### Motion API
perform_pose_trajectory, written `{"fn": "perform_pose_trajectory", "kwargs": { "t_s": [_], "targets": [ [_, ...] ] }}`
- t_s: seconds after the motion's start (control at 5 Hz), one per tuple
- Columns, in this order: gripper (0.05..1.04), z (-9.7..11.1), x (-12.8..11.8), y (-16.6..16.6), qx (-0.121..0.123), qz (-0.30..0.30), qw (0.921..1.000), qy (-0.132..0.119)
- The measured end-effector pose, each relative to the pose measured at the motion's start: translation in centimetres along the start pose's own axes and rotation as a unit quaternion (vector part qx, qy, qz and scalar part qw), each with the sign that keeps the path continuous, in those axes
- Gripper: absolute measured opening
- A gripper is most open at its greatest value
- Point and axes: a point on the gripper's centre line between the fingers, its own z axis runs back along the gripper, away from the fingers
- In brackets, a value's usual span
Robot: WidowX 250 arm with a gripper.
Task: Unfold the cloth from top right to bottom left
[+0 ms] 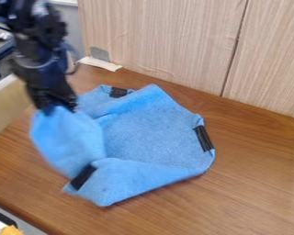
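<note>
One small orange item (11, 230) at the view's near left corner, beyond the edge of the brown worktop (254, 188). Next, the blue cloth (152, 133), lying partly open and rumpled on the worktop: near corner pointed, near edge folded inward. Black patches at three places along its border: near left (83, 177), right (203, 137), far left (118, 92). Cloth's left part raised in a soft, bulging flap, hanging below the pincer (59, 109). Pincer blurred, over the cloth's left side, pinching the top of that flap; most of the cloth spreads to the right of it and lower. Black arm (39, 59) above, entering from the upper left. Farther back, a flat white strip (100, 63) by the foot of the wood-grain panel (168, 41).
</note>
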Motion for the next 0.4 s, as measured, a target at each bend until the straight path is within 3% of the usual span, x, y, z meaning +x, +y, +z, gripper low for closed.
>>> {"fn": "perform_pose_trajectory", "kwargs": {
  "t_s": [0.4],
  "targets": [
    [0.079, -2.3, -3.5, 2.7, 0.005, 0.076, 0.996, 0.048]
  ]
}}
